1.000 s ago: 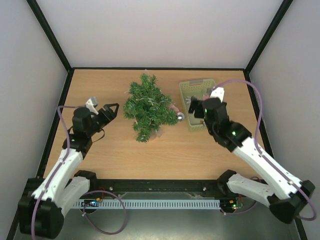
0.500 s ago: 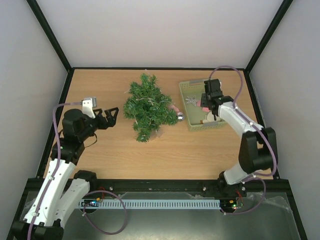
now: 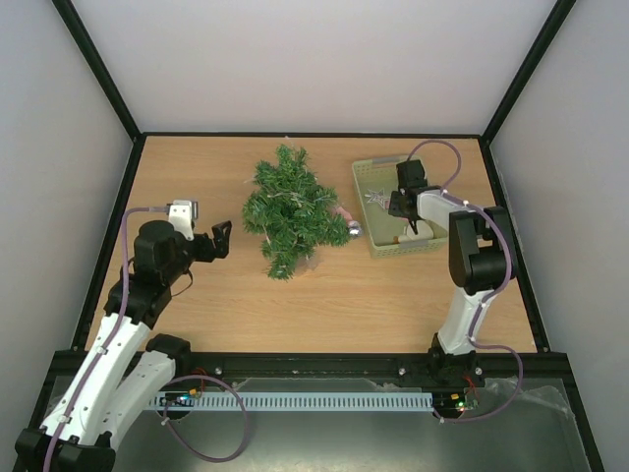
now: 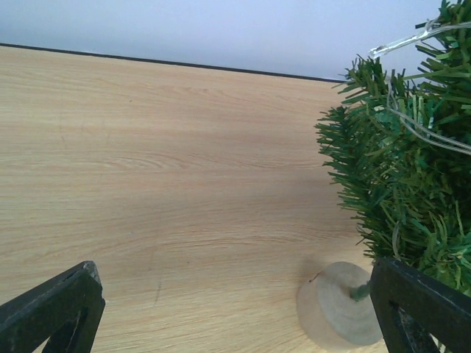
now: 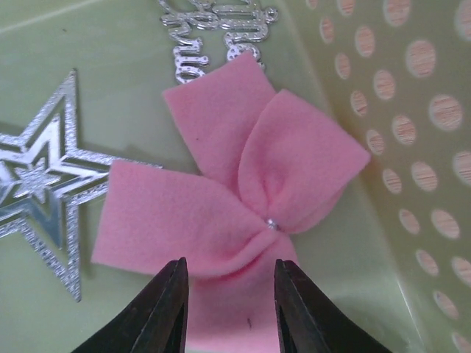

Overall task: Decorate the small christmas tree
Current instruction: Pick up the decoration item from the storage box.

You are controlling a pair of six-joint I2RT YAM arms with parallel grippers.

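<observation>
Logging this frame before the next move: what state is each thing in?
left gripper: open, empty.
right gripper: open over the pink bow.
pink bow: lying in the basket.
small christmas tree: standing on its wooden base, light string on.
basket: holding the bow and a silver star.

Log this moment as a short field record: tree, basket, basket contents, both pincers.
tree: small christmas tree standing on a wooden disc, mid-table
basket: pale green basket, right of the tree
basket contents: pink felt flower, silver star, silver script ornament
left pincer: open, empty, beside the tree's base
right pincer: inside the basket, fingers either side of the flower's lower petal; no firm grip
</observation>
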